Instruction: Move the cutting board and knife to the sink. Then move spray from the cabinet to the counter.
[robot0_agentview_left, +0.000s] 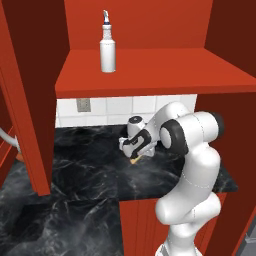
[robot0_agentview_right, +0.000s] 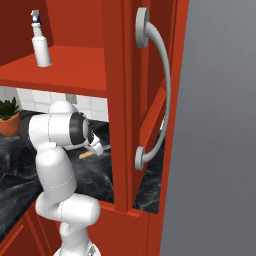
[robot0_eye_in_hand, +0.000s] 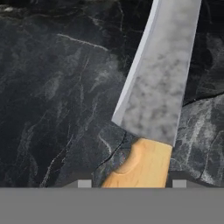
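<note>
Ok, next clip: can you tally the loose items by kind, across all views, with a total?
Spray: 1, white bottle standing upright on the red cabinet shelf.
Knife: 1, grey blade and yellow-orange handle, lying on the black counter under the tool.
Potted plant: 1, at the far edge of the right base view.
Total: 3

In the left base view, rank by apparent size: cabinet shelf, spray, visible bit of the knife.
1. Cabinet shelf, largest by far.
2. Spray.
3. Knife, smallest: just an orange sliver of handle peeks out under the hand, so its real size is hidden.
</note>
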